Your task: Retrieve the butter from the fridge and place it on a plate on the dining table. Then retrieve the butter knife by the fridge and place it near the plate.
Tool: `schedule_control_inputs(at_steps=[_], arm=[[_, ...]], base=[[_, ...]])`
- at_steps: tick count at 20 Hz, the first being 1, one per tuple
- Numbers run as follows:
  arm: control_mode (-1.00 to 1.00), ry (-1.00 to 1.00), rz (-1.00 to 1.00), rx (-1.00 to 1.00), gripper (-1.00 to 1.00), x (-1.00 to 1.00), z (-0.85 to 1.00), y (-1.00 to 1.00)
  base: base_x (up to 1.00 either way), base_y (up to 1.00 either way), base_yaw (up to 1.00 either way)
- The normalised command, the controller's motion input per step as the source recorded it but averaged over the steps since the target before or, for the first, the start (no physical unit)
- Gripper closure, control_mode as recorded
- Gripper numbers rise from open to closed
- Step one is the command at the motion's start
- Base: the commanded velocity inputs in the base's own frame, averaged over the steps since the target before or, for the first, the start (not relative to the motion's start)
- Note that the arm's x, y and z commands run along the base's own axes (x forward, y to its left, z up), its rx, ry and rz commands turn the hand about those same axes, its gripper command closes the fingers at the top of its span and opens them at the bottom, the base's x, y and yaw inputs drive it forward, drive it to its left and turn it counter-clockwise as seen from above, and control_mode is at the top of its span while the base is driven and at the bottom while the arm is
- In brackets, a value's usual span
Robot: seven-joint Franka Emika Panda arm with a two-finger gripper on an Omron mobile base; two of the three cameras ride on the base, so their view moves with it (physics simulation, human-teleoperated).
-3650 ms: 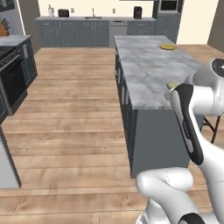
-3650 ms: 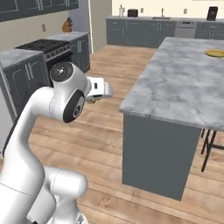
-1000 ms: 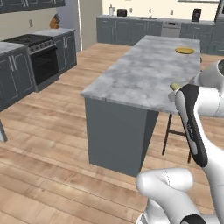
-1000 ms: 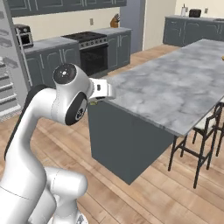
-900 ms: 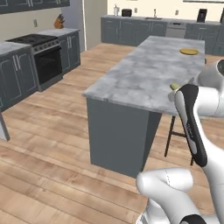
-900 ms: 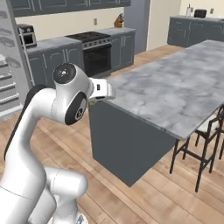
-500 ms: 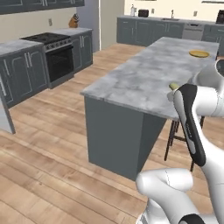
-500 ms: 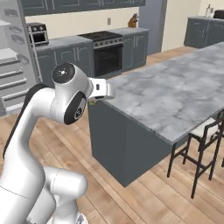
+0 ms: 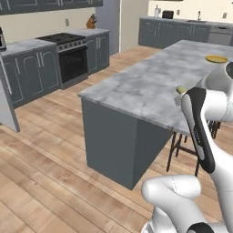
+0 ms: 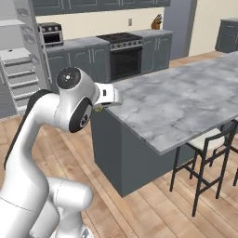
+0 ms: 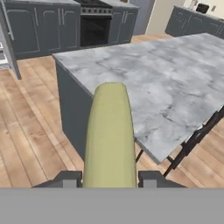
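1. In the hand view, the end effector [image 11: 109, 177] is clamped on the butter [image 11: 109, 135], a pale yellowish stick that stands out between the two dark finger tips [image 11: 70, 178] and reaches away from the camera.
2. In that view, the butter is held in the air in front of the near corner of the dining table [image 11: 175, 87], a long island counter with a grey-veined marble top; the wooden floor [image 11: 30, 122] lies below.
3. In the left base view, a small yellow-green bit of the butter [image 9: 181, 89] shows just beyond the arm's dark link, over the counter's [image 9: 150, 86] near edge.
4. The plate [image 9: 216, 58], round with an orange-yellow rim, sits far down the counter top, well apart from the butter.
5. In the right base view, the white hand [image 10: 108, 96] is at the counter's [image 10: 186, 102] near corner, with a sliver of butter under it.
6. Dark stools [image 10: 204, 153] stand along the counter's right side.
7. A black oven [image 10: 124, 58] sits among dark grey cabinets on the far wall.
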Motion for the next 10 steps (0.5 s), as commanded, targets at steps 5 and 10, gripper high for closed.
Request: schedule_control_inputs(at_steps=[5,10], arm=[[1.0,0.0,0.0,0.0,1.0,0.0,0.0,0.0],[1.0,0.0,0.0,0.0,1.0,0.0,0.0,0.0]], base=[[0.0,-0.64,0.25],[-0.02,-0.41,0.23]])
